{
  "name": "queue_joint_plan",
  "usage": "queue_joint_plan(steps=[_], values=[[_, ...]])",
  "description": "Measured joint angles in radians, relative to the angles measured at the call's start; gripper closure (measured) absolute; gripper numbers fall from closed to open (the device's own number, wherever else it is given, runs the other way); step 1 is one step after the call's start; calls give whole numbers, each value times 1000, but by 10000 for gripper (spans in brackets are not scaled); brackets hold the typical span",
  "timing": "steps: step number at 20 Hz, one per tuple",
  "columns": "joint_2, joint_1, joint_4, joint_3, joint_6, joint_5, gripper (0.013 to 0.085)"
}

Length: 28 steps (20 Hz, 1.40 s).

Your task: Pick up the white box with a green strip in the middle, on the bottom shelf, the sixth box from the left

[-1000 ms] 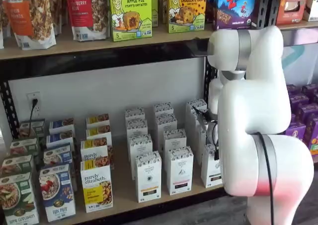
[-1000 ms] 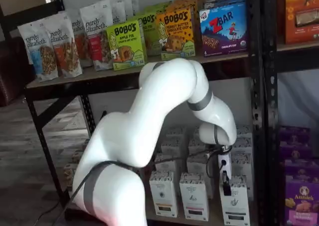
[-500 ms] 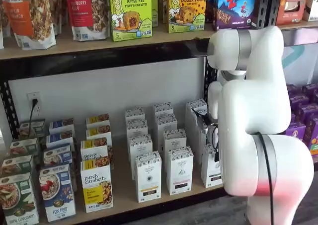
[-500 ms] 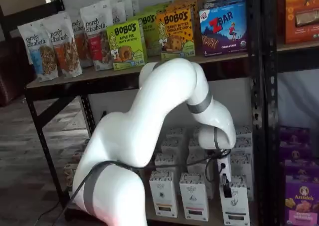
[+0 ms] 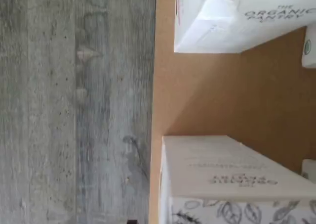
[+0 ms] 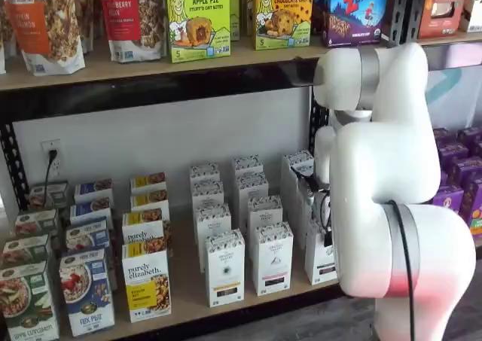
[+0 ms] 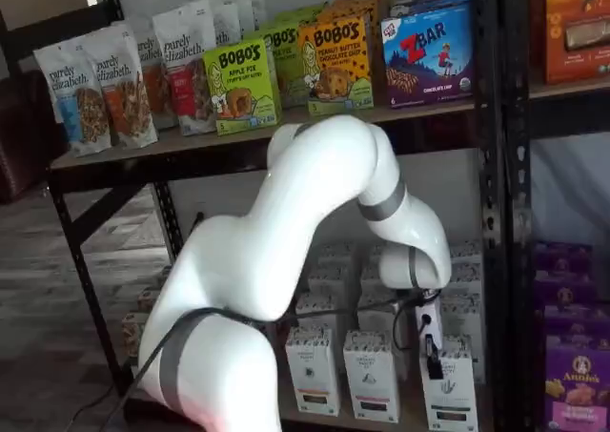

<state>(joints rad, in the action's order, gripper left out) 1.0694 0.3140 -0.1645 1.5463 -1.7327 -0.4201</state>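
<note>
Lowering slightly since a second ago, the arm is bringing its gripper (image 7: 432, 348) down over the white box (image 7: 448, 391) at the right end of the bottom shelf (image 6: 188, 299), front row. Only this side-on shelf view is showing a black finger (image 7: 433, 363), but the gripper is open, not gripping anything; the wrist view is offering just carton tops.

Readable: "BOBO'S APPLE PIE" on a green box (image 6: 197, 19), "BOBO'S PEANUT BUTTER CHOCOLATE CHIP" on an orange box (image 7: 336, 62), "ZBAR" on a blue box (image 7: 429, 52), "purely elizabeth" on a yellow-and-white box (image 6: 147, 281), "ORGANIC PANTRY" on a white carton (image 5: 247, 19).
</note>
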Motion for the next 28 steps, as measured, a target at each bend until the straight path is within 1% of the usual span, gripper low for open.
queue_joint_plan(steps=[3, 7, 9, 10, 11, 12, 13, 15, 17, 22, 23, 26, 27, 28], values=[[15, -5, 9, 25, -4, -14, 130], [26, -8, 6, 46, 2, -29, 130], [30, -9, -10, 54, 16, -37, 210], [32, -9, -11, 57, 17, -42, 210], [33, -10, -8, 59, 16, -44, 250], [34, -11, -6, 60, 15, -45, 250], [35, -12, -8, 63, 17, -48, 290], [38, -14, -19, 67, 29, -54, 290], [42, -18, -36, 81, 48, -78, 290], [43, -23, -57, 99, 70, -112, 290], [43, -23, -70, 102, 82, -120, 290], [38, -22, -87, 100, 94, -123, 290], [36, -20, -89, 99, 95, -126, 330], [34, -20, -91, 99, 96, -127, 330]])
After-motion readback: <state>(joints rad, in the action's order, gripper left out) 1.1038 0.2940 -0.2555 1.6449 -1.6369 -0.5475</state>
